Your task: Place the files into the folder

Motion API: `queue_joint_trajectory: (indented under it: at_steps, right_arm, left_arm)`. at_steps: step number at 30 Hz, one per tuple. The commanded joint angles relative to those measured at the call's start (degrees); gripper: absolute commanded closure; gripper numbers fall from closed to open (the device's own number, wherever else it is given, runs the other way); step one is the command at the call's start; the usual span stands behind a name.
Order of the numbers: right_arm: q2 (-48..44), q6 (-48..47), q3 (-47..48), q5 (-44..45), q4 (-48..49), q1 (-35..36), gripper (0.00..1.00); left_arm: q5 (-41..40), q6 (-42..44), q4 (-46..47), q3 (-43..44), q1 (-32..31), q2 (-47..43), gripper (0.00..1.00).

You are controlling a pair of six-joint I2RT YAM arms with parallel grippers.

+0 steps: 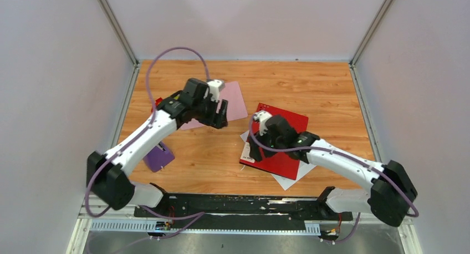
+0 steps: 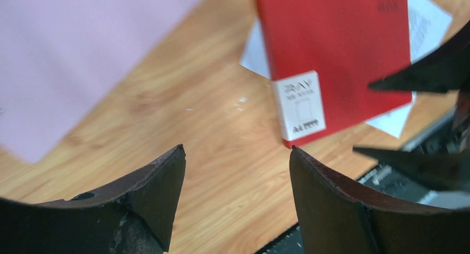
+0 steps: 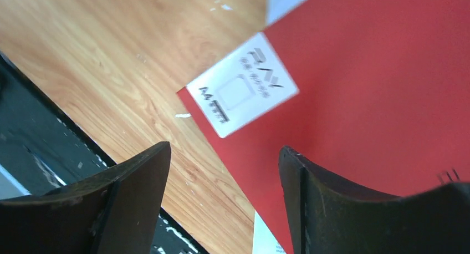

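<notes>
Hovering my right fingers (image 1: 254,150) over the near-left corner of the red folder (image 1: 285,135), spread wide and holding nothing. I judge that labelled corner is the place to lift the cover. The files (image 1: 292,179) lie flat on the worktop (image 1: 321,87), apparently beneath the closed folder, with white corners poking out (so not filed yet). My left fingers (image 1: 220,116) hang just as wide and empty over the pink sheet's (image 1: 237,97) near edge, out of the way.
</notes>
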Motion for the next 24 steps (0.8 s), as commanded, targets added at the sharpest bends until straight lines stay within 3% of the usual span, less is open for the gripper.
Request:
queue_joint_trajectory:
  at_steps: [1, 4, 7, 12, 15, 18, 21, 24]
  right_arm:
    - [6.5, -14.2, 3.8, 9.1, 4.1, 11.5, 0.27]
    - [14.7, -19.9, 5.4, 17.8, 6.3, 18.8, 0.26]
    - [22.0, -21.6, 8.5, 23.5, 6.4, 21.6, 0.26]
    - [27.9, -23.4, 10.4, 32.6, 7.6, 24.1, 0.31]
    - [27.3, -23.1, 10.1, 36.7, 7.5, 24.1, 0.42]
    - [24.1, -23.2, 8.2, 40.2, 8.9, 23.7, 0.56]
    - [21.6, -22.9, 6.3, 41.3, 10.3, 22.4, 0.64]
    - [19.4, -22.5, 4.4, 41.7, 12.2, 20.2, 0.68]
  left_arm:
    - [-10.9, -0.1, -1.4, -2.7, 5.8, -10.9, 0.24]
    - [-7.1, -2.6, -1.8, -4.7, 10.4, -13.9, 0.26]
    - [-3.3, -3.4, -1.7, -6.0, 11.2, -15.2, 0.27]
    - [-3.5, -3.7, -2.6, -6.9, 11.2, -16.0, 0.28]
    - [-1.9, -5.7, -0.6, -9.3, 11.2, -16.4, 0.31]
    - [4.8, -7.9, 4.5, -13.2, 11.2, -15.3, 0.34]
    - [10.6, -11.1, 9.2, -15.4, 10.7, -11.9, 0.41]
    - [10.2, -12.3, 11.6, -15.5, 8.6, -8.7, 0.41]
